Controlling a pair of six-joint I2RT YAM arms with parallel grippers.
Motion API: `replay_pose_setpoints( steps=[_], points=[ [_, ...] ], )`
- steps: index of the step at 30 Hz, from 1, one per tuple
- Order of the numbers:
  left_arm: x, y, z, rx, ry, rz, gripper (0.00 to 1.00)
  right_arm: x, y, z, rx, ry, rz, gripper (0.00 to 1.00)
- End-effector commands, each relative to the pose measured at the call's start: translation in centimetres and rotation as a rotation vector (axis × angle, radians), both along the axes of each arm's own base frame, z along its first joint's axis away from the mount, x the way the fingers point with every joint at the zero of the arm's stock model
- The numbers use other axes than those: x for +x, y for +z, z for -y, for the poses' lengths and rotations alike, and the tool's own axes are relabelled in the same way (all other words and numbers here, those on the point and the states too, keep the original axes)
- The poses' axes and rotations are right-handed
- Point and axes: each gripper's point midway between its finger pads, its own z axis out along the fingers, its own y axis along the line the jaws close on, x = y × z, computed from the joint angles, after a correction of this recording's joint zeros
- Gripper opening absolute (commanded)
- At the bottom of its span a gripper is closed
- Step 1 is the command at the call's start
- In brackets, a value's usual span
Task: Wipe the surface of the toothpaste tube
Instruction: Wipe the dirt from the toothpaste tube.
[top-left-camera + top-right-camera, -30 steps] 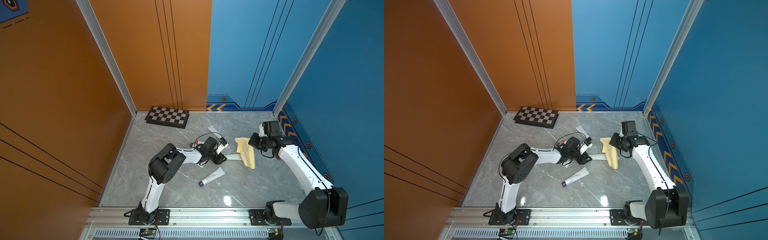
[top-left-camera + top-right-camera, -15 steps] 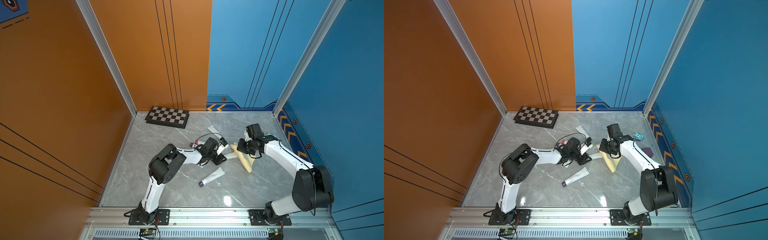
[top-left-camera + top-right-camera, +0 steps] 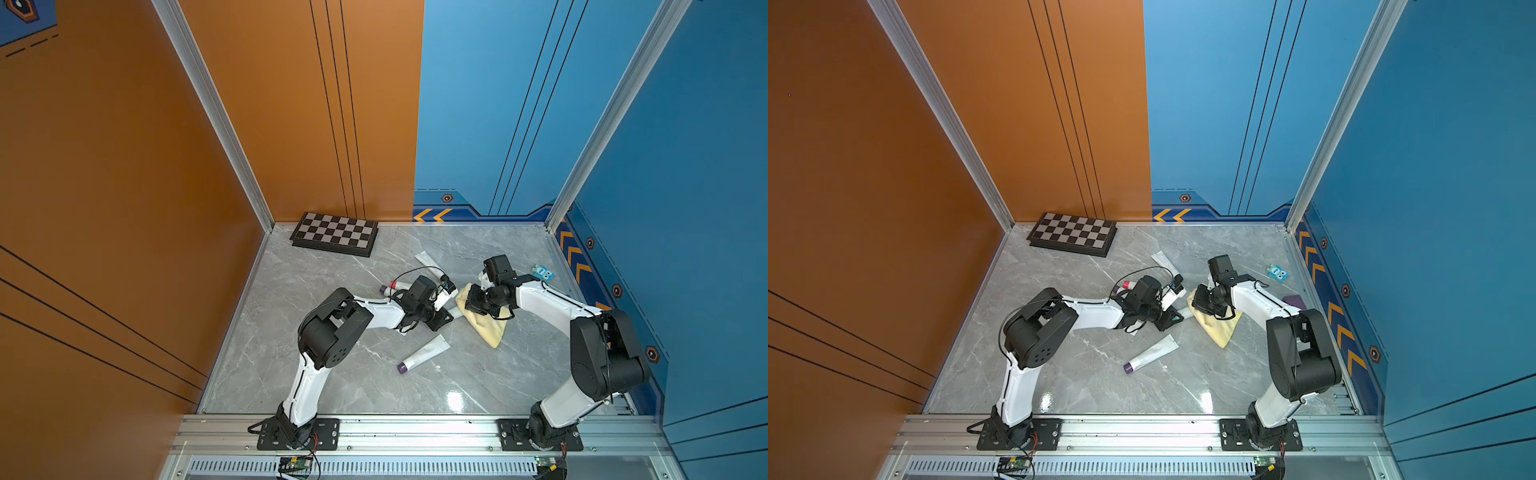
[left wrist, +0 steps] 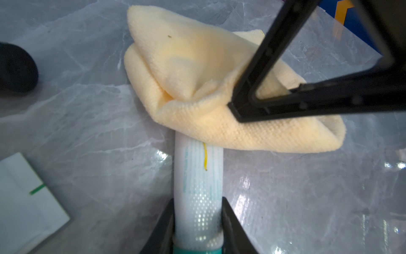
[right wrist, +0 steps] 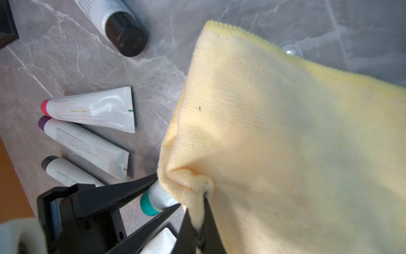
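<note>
Left gripper (image 4: 197,211): pinches the toothpaste tube (image 4: 198,176) near its teal cap (image 5: 147,203), on the table (image 4: 87,110). Right gripper (image 5: 203,202): clamps the yellow cloth (image 5: 285,132) over the tube's far end. Seemingly barely started; exposed body, yellow streak (image 4: 205,156) unwiped.

The chessboard (image 3: 334,235) lies at the back left corner of the worktop (image 3: 332,386), against the rear wall. Near the middle my left tool (image 3: 443,319) grips the toothpaste tube (image 4: 198,176), which lies flat with its far end under the cloth (image 3: 486,328). My right tool (image 5: 203,198), just right of the left one, pinches that cloth, which spreads toward the front right. The far tube (image 3: 428,264) lies behind both tools; the near tube (image 3: 424,354) lies in front of them, apart. Behind my left wrist sit other tubes (image 3: 392,286). A small box (image 3: 543,273) rests near the right wall, behind my right arm
</note>
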Motion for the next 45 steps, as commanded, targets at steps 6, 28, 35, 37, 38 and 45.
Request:
replay_pose_setpoints(
  steps=[6,28,35,37,38,45],
  points=[
    [-1.1,-2.7,-0.5,0.052,-0.02,-0.041,0.27,1.3,-1.4,-3.7,0.086,0.043,-0.037,0.0],
    [-0.8,-3.1,-0.9,0.059,-0.009,-0.043,0.26,1.2,-3.9,0.7,-0.135,-0.001,-0.054,0.0],
    [-0.8,-3.1,-1.0,0.06,-0.01,-0.042,0.26,-0.3,-3.9,-4.6,0.003,0.086,-0.082,0.0],
    [-0.9,-3.1,-1.0,0.062,-0.01,-0.039,0.26,-0.4,-4.5,-4.2,0.002,0.077,-0.096,0.0],
    [-0.9,-3.0,-1.0,0.063,-0.01,-0.037,0.26,-0.4,-4.9,-3.6,-0.006,0.064,-0.105,0.0],
    [-1.5,-3.2,-1.7,0.112,0.017,0.043,0.23,0.2,-5.3,1.5,-0.041,-0.043,-0.12,0.0]
  ],
)
